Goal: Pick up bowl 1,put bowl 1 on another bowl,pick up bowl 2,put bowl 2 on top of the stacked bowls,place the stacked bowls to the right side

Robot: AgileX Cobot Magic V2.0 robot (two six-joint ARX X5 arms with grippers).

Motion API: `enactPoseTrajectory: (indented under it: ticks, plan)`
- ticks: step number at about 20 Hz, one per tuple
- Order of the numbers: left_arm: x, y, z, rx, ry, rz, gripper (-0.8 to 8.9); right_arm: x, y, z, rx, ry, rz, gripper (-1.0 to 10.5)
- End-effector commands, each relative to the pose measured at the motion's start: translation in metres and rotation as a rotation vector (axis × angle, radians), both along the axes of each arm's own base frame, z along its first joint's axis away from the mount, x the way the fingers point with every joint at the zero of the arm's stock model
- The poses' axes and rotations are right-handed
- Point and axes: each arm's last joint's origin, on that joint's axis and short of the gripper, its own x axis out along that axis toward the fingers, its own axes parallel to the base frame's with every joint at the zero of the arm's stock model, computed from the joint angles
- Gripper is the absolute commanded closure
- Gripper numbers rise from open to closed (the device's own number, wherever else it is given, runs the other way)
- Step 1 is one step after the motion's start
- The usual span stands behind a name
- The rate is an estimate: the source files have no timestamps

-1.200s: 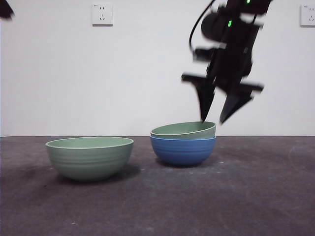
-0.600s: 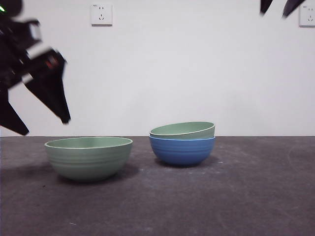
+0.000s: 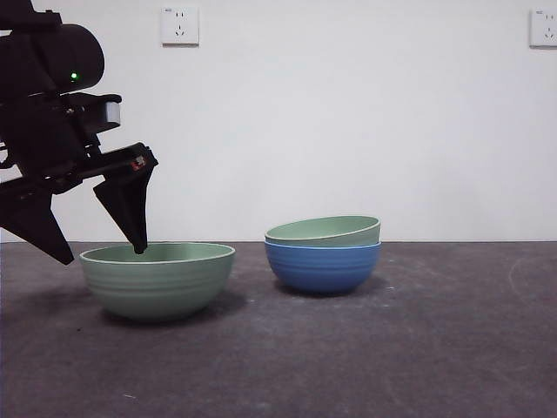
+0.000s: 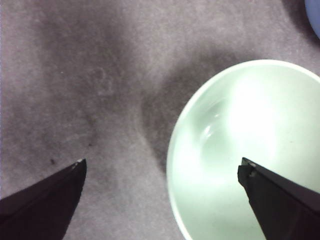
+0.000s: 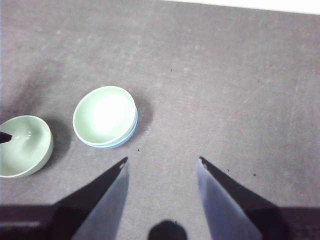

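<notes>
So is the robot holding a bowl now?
No, nothing is held. The left gripper is open, straddling the lone green bowl's rim. The right gripper is open, high above.

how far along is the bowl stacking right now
Done: one green bowl sits tilted in the blue bowl. In hand: the left gripper, jaws open, straddles the second green bowl's rim, not yet gripping. Left: stack it, then move the stack right. The right gripper waits, open.

Pale green, faintly ribbed, with a light rim: lone green bowl [image 3: 157,279]. Same pale green: tilted green bowl [image 3: 324,230] in the stack. Mid blue with faint horizontal ribs: blue bowl [image 3: 323,266]. Mottled dark grey: table [image 3: 418,348]. Black: left gripper [image 3: 97,248].
</notes>
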Motion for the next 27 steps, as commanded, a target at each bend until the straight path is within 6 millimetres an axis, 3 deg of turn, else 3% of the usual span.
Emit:
enactPoseTrajectory:
  ticks: [1,6,17,22,27]
  plan:
    - [-0.003,-0.003,-0.003,0.001,0.032,0.003,5.17,-0.001,0.0,-0.001,0.006,0.009,-0.006,7.2]
    - [-0.006,-0.006,-0.004,0.004,0.053,-0.008,8.27,-0.002,-0.001,-0.002,0.002,0.024,-0.008,7.2]
    - [-0.005,-0.008,0.003,-0.017,0.024,0.001,8.22,-0.002,-0.001,-0.002,0.0,0.03,-0.008,7.2]
    - [0.0,-0.019,0.06,-0.093,-0.093,-0.049,8.22,-0.002,-0.001,-0.002,0.0,0.031,-0.007,7.2]
    - [0.007,-0.045,0.121,-0.128,-0.267,-0.104,8.21,-0.003,-0.001,-0.003,-0.003,0.043,-0.006,7.2]
